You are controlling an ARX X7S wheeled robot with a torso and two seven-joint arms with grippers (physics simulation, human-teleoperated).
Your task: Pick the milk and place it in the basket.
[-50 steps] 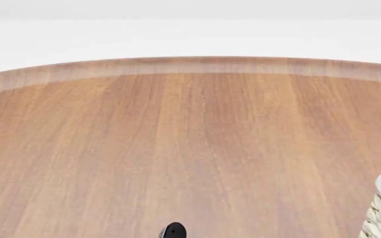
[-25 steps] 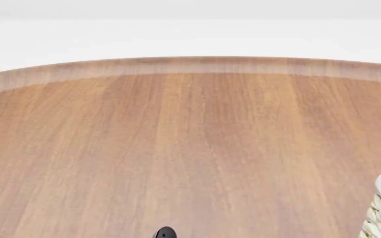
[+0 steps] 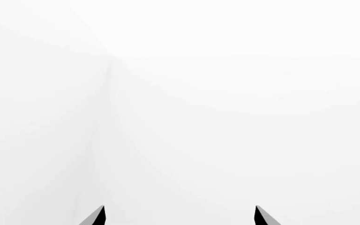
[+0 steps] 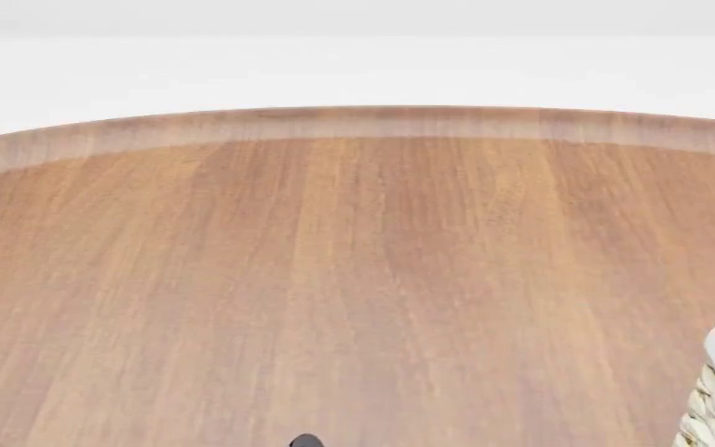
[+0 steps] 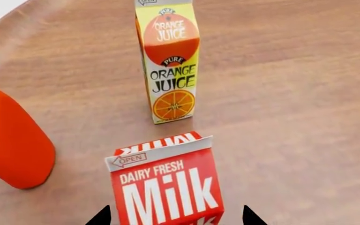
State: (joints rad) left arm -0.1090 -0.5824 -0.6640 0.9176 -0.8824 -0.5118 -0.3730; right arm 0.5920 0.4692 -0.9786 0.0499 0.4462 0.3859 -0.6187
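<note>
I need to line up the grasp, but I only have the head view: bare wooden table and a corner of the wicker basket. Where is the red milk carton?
Observer: The red gable-top milk carton stands upright right in front of the right gripper, between its two dark fingertips.
Operator: Is that gripper open?
Observer: Yes, its fingertips sit apart on either side of the carton; whether they touch it, I cannot tell.
Operator: Anything close by to avoid?
Observer: A tall yellow orange juice carton stands upright just beyond the milk, and an orange rounded container stands off to one side.
Operator: And the left gripper?
Observer: The left gripper is open, facing only blank white background.
</note>
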